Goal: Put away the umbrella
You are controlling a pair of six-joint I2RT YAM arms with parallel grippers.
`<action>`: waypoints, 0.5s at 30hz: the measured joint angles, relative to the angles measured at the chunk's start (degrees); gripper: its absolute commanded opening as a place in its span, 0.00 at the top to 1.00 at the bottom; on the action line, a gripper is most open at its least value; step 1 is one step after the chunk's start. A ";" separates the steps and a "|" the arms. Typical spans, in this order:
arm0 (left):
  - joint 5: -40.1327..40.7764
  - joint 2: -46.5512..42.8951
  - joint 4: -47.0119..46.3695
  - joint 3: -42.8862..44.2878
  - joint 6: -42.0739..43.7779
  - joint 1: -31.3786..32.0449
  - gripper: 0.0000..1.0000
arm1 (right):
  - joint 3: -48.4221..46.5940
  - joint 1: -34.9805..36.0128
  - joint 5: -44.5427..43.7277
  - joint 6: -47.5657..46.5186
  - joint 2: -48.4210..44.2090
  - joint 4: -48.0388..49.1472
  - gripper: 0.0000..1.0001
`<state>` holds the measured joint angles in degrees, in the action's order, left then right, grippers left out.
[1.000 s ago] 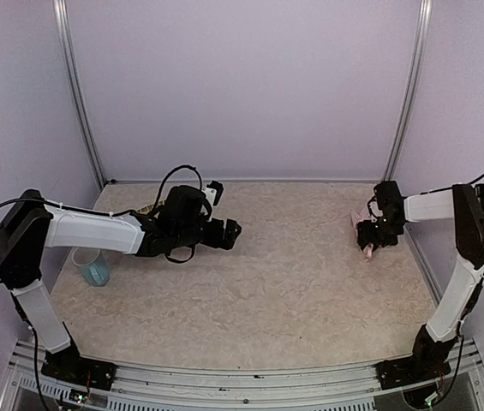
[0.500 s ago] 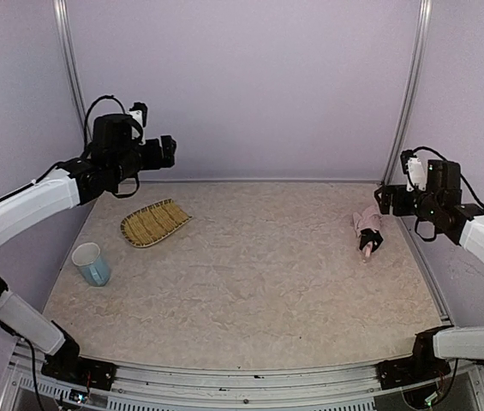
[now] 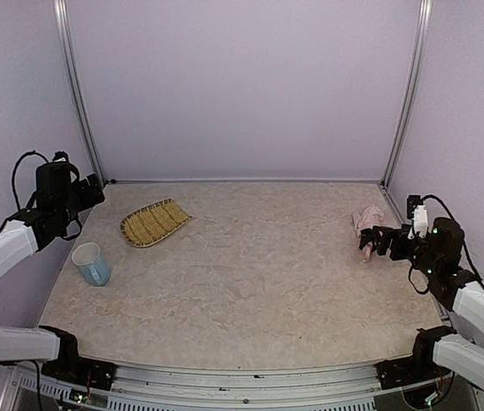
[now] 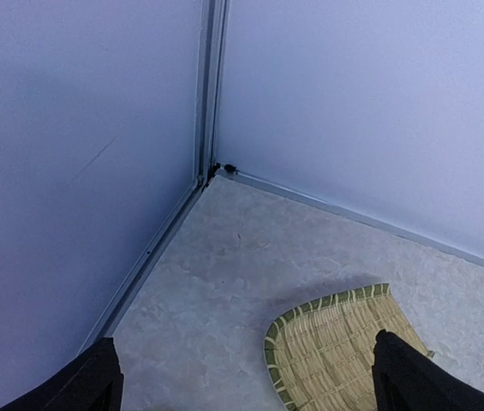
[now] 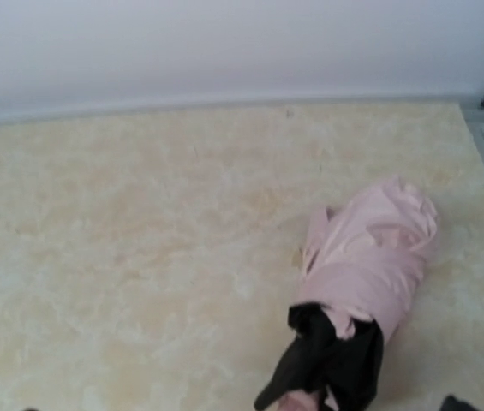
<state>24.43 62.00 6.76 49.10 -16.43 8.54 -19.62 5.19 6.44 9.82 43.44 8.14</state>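
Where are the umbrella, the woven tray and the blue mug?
umbrella [image 3: 363, 221], top view, on its pink folded fabric.
woven tray [image 3: 153, 222], top view, on its bare middle.
blue mug [image 3: 96, 272], top view, on its outer wall.

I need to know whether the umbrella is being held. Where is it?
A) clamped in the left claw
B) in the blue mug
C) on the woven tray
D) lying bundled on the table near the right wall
D: the umbrella lies bundled on the table by the right wall, and the right claw beside it is open, not closed on it.
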 measured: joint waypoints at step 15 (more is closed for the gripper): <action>3.37 -0.74 -3.32 -6.12 -1.79 -0.11 0.01 | 3.93 0.00 -0.26 2.29 -7.41 8.61 0.00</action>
<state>27.79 61.25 3.44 42.98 -18.22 8.43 -15.68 5.19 6.17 12.12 36.03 16.75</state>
